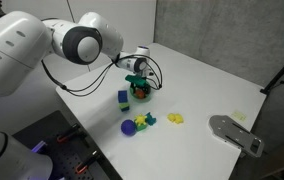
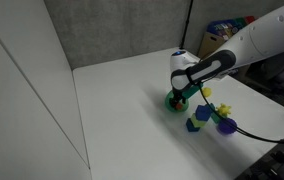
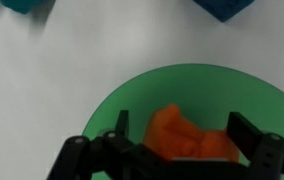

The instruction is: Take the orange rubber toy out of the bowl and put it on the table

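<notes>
Two black fingers (image 3: 120, 135) of the gripper (image 3: 182, 122) stand spread wide inside the bowl (image 3: 112, 95), one on either side of the orange rubber toy (image 3: 187, 145), as the wrist view shows. The claw is released, not clamped on anything. The toy lies on the bowl's green floor between the fingertips, and one lumpy end sits close against a finger; whether they touch I cannot tell. In an exterior view the arm reaches down over the bowl, which sits on the white table (image 1: 207, 80). A blue block (image 1: 123, 98) stands just beside the bowl. Farther off lie a purple ball (image 1: 129, 127), a green-and-yellow toy (image 1: 146, 120) and a small yellow toy (image 1: 175, 118).
</notes>
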